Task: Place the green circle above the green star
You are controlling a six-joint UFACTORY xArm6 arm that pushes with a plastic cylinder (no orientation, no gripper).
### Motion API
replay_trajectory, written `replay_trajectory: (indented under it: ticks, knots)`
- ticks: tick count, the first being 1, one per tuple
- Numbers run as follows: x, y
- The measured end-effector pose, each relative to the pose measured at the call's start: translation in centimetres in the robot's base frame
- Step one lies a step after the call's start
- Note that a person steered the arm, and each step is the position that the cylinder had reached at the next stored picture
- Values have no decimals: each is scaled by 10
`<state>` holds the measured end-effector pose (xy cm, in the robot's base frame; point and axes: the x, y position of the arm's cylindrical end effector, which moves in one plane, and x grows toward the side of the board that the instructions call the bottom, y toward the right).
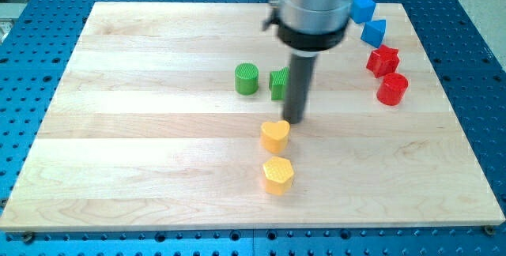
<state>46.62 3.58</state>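
Sitting mid tabletop [142, 145]: green circle [247, 79], just left of the green star [278, 84], small gap between. Star half hidden behind the rod. Tool is only a plain rod, nothing to open or close; my tip [294, 122] down just right of the star, right behind the yellow heart [275, 136]. Yellow hexagon [278, 175] below that. Two blue blocks [368, 19] and two red blocks [386, 74] off at right.

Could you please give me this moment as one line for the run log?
tip: just behind yellow heart | green circle: left of green star, not above | star partly behind rod
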Motion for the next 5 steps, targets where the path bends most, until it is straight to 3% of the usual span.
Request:
replay_trajectory:
  ticks: [2, 3, 4, 5]
  knots:
    - [-61, -31]
    - [-32, -76]
    - [-43, -102]
    - [-102, -56]
